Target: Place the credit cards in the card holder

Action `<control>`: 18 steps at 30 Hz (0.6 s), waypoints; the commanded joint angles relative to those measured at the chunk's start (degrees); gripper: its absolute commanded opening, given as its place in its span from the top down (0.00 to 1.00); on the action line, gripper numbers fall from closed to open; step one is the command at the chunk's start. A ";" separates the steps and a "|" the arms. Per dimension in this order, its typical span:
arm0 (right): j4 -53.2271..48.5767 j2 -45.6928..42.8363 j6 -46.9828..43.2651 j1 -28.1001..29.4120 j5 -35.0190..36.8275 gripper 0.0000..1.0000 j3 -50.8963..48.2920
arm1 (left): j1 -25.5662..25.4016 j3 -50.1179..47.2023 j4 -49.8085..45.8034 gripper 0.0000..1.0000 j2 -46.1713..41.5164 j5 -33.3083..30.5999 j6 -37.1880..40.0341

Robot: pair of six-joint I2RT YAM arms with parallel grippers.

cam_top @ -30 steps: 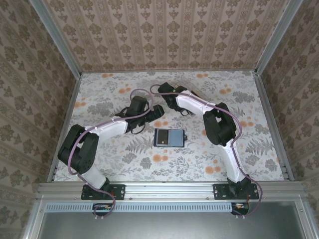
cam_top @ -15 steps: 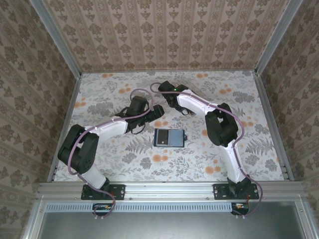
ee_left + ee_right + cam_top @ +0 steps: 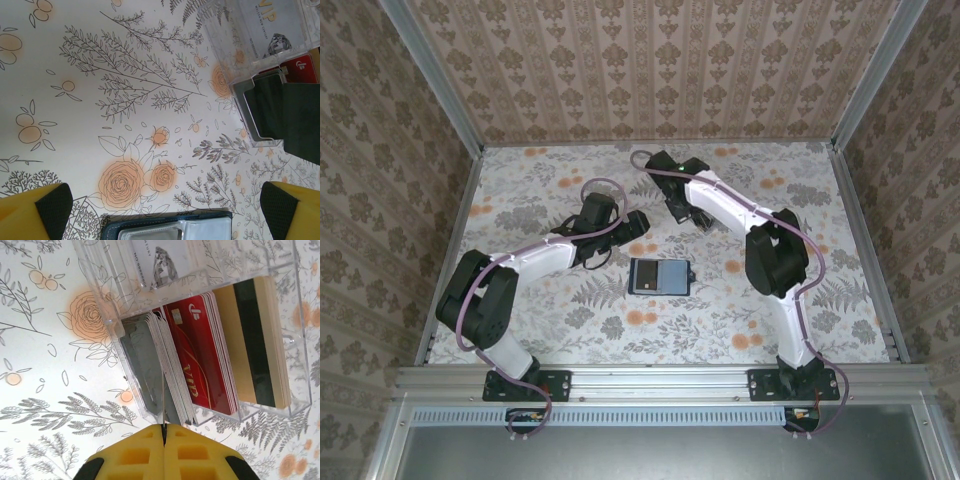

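The navy-blue rectangular folding card holder (image 3: 659,276) lies flat on the floral worktop (image 3: 540,330). Just beyond it, the left hand (image 3: 165,205) hovers, spread wide. Farther off, the right hand (image 3: 163,432), pressed together, pinches one thin grey card (image 3: 162,400) among the red, tan and grey plastic credit cards (image 3: 200,365) in the clear plastic box (image 3: 95,270).

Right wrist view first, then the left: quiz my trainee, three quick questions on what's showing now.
1. True or false: the right gripper stands wide open beside the clear box.
2. What colour is the middle card stack, the one between the other two in the box? A red; B tan; C pale.
3. Fill in: in the left wrist view, the navy thing between the open left gripper fingers is the ___.
Key: 1 false, it is shut. 2 A. 3 card holder.
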 commanded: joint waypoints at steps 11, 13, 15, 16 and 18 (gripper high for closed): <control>-8.82 -4.37 22.88 -2.41 -14.95 1.00 3.84 | 0.58 0.77 -1.91 0.00 -0.02 0.47 -0.50; -7.71 -4.93 26.21 -2.37 -18.01 1.00 2.83 | 0.62 0.97 -2.17 0.00 0.31 0.55 -0.48; -7.23 -5.21 29.11 -2.36 -19.10 1.00 1.95 | 0.58 1.28 -2.43 0.00 0.40 0.64 -0.39; -6.51 -5.72 30.00 -2.32 -19.61 1.00 1.17 | 0.58 1.36 -2.52 0.00 0.43 0.71 -0.39; -4.94 -7.16 32.15 -2.23 -19.54 1.00 -1.16 | 0.58 1.37 -2.70 0.00 0.37 0.73 -0.27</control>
